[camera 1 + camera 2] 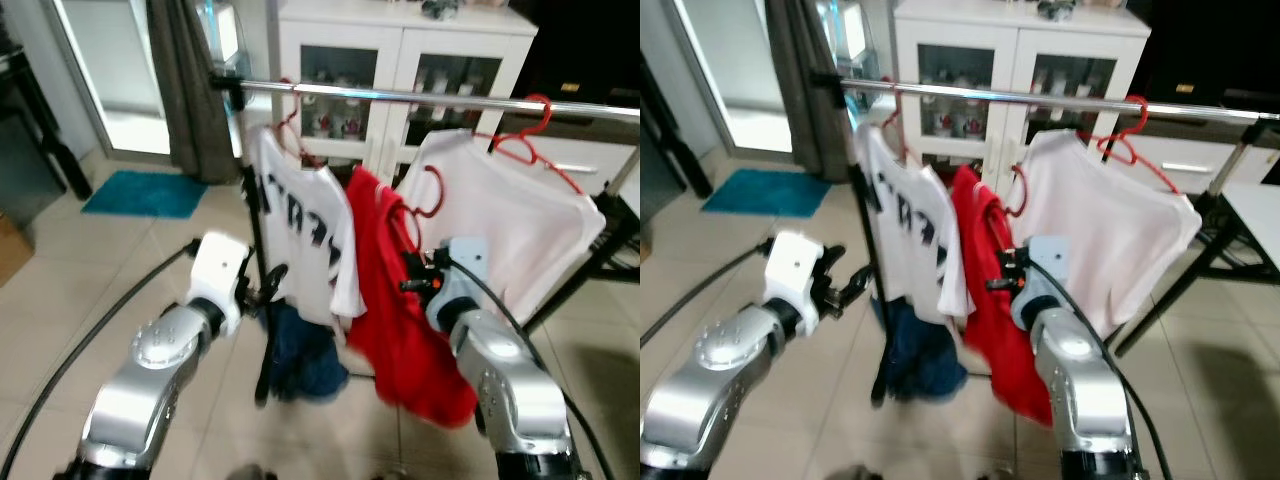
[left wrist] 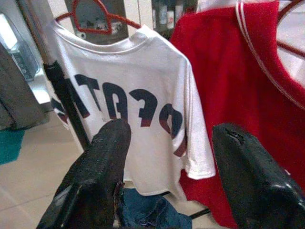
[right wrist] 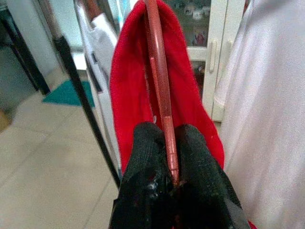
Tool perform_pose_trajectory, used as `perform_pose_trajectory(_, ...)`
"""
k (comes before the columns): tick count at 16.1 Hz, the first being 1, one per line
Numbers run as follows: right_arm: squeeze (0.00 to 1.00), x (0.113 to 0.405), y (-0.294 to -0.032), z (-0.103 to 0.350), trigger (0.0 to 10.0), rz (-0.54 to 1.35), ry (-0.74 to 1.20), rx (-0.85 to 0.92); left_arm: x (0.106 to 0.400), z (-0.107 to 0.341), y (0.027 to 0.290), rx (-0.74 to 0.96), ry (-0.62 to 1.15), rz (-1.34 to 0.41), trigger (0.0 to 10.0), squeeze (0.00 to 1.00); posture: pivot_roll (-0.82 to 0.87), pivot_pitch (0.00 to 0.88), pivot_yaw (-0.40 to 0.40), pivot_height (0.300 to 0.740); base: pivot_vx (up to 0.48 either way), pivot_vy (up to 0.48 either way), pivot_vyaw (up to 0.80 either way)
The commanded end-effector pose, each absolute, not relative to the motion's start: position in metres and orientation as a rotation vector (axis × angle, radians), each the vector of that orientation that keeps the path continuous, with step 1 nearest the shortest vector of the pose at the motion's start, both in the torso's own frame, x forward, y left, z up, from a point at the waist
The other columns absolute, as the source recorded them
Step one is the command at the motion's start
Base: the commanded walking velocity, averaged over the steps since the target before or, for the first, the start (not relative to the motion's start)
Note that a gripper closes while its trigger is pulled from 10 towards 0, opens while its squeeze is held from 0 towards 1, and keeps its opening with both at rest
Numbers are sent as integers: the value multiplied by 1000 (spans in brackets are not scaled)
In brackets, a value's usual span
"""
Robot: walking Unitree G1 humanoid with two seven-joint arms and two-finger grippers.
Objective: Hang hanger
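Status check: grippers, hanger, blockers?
Right gripper shut on red hanger carrying red shirt, hook below rail. Left gripper open, empty. Two hung white shirts flank the gap.

Both silver arms are stretched forward from the bottom of the head views. The left arm point(image 1: 150, 375) angles up and inward, white wrist housing on top, and the left gripper point(image 2: 171, 176) has its two black fingers point(image 2: 100, 176) spread wide with nothing between them. It's just hanging in the air, touching nothing.

The right arm point(image 1: 510, 385) reaches up to about the same height. The right gripper point(image 3: 174, 179) has both fingers point(image 3: 150, 167) pressed tight together, pinching the thin red hanger point(image 3: 159, 90) that runs straight out from the fingertips. A black cable trails back along each forearm.
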State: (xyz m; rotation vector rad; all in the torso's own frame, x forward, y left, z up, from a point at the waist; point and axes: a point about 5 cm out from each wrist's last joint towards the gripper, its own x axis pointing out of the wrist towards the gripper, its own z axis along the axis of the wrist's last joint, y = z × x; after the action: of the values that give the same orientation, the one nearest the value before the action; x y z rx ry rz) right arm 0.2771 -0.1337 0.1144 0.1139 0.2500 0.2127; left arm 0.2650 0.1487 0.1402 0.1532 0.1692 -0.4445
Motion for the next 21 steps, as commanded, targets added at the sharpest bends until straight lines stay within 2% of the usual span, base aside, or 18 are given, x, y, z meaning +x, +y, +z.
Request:
perform_pose_trajectory(1, 0, 279, -132, 126, 0, 223, 199, 123, 266, 141, 149, 164, 167, -448, 10000, 0, -116, 0, -26, 740, -266, 0, 0)
perform_pose_trajectory(5, 0, 280, -131, 128, 0, 226, 196, 120, 268, 143, 148, 164, 158, -454, 10000, 0, -117, 0, -27, 740, -262, 0, 0)
perform_pose_trajectory(9, 0, 279, -133, 129, 0, 287, 203, 75, 271, 148, 147, 177, 143, -488, 10000, 0, -112, 0, -20, 740, 0, 0, 0)
perform_pose_trajectory(10, 0, 277, -132, 130, 0, 322, 207, 64, 273, 150, 149, 158, 138, -491, 10000, 1000, -114, 0, -19, 740, 0, 0, 0)
perform_pose_trajectory(15, 0, 260, -123, 143, 0, 575, 224, 59, 293, 156, 149, 203, 137, -507, 10000, 1000, -135, 0, -11, 740, 0, 0, 0)
perform_pose_trajectory(19, 0, 255, -124, 151, 0, 651, 228, 42, 301, 159, 146, 217, 132, -507, 10000, 1000, -138, 0, -8, 740, 0, 0, 0)
perform_pose_trajectory(20, 0, 252, -124, 154, 0, 688, 224, 48, 303, 158, 144, 223, 130, -506, 10000, 910, -138, 0, -8, 740, 0, 0, 0)
perform_pose_trajectory(21, 0, 248, -121, 159, 0, 740, 207, 65, 304, 158, 143, 223, 129, -504, 10000, 0, -137, 0, -8, 740, 0, 0, 0)
